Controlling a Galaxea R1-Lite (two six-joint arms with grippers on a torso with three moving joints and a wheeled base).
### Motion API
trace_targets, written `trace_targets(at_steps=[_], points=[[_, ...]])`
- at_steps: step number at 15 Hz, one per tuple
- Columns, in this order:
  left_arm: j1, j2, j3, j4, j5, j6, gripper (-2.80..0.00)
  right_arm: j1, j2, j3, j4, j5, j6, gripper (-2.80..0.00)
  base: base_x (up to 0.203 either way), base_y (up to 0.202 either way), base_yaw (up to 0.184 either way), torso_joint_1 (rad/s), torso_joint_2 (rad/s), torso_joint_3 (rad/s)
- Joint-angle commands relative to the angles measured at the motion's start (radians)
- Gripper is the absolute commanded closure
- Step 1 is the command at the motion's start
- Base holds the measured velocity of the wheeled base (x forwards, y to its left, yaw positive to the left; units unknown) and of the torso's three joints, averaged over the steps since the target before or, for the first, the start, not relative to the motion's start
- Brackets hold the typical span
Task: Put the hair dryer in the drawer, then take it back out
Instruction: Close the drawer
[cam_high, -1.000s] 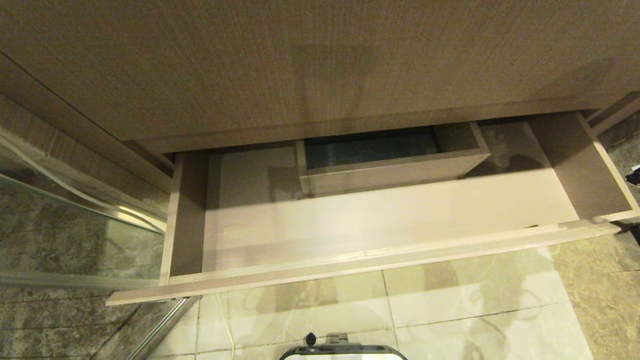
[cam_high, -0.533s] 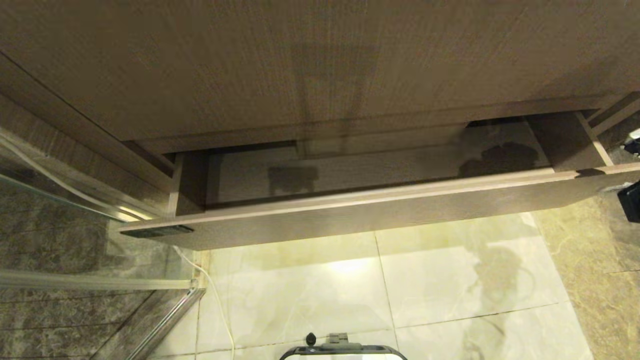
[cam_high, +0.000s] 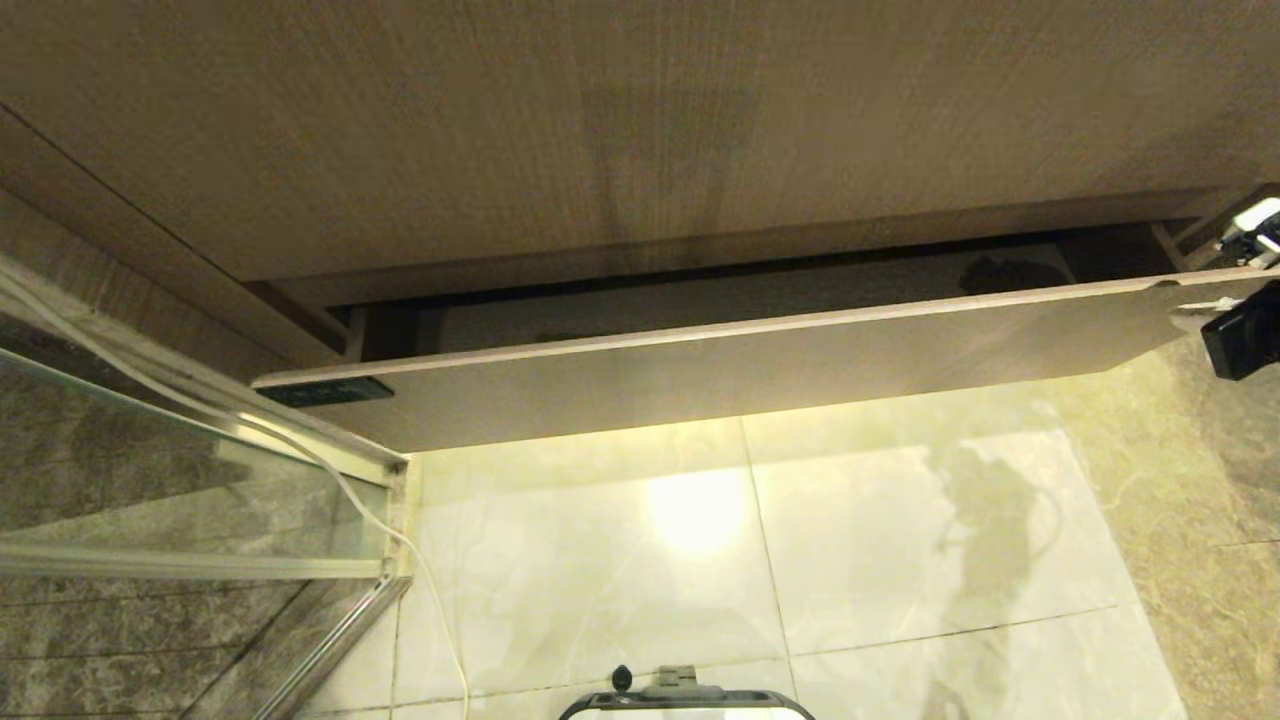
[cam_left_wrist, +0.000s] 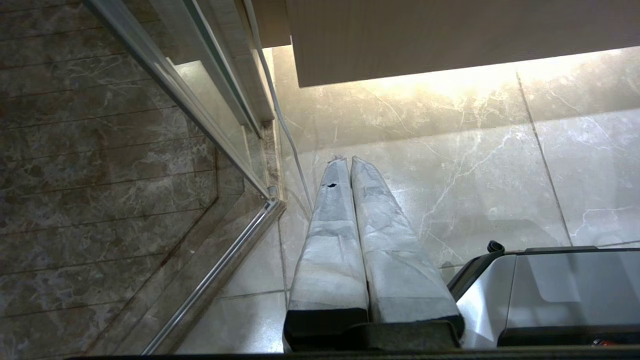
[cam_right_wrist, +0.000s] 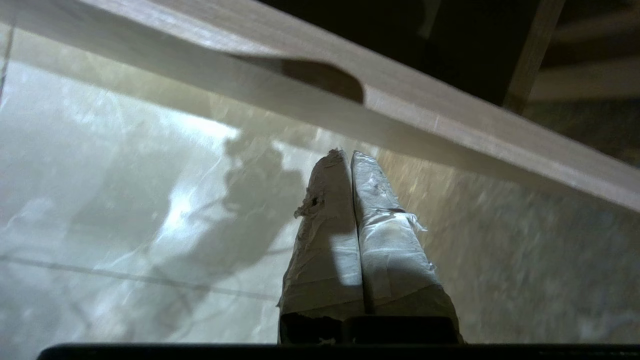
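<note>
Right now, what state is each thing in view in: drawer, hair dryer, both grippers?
drawer: nearly shut, a narrow gap left under the cabinet front.
hair dryer: not visible in any view.
right gripper: shut, empty, below the drawer's front edge at its right end.
left gripper: shut, empty, parked above the floor tiles.

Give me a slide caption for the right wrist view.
Shut right pincer hovers over pale marble floor tiles, just below the light-brown wood-grain drawer front.
</note>
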Motion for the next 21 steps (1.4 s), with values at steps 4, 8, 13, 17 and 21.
trace_targets(at_steps=[4,8,13,17,21], points=[[0.000,0.000,0.000,0.000,0.000,0.000,0.00,0.019,0.111,-0.113,-0.086,0.006,0.003,0.00,0.000,0.000,0.000,0.000,0.00,0.000],[0.000,0.000,0.000,0.000,0.000,0.000,0.00,0.027,0.162,-0.174,-0.131,0.008,0.003,0.00,0.000,0.000,0.000,0.000,0.00,0.000],[0.000,0.000,0.000,0.000,0.000,0.000,0.00,0.030,0.216,-0.249,-0.179,0.012,0.003,0.00,0.000,0.000,0.000,0.000,0.00,0.000],[0.000,0.000,0.000,0.000,0.000,0.000,0.00,0.031,0.242,-0.276,-0.210,0.018,0.004,0.00,0.000,0.000,0.000,0.000,0.00,0.000],[0.000,0.000,0.000,0.000,0.000,0.000,0.00,0.039,0.239,-0.268,-0.211,0.018,0.004,0.00,0.000,0.000,0.000,0.000,0.00,0.000]])
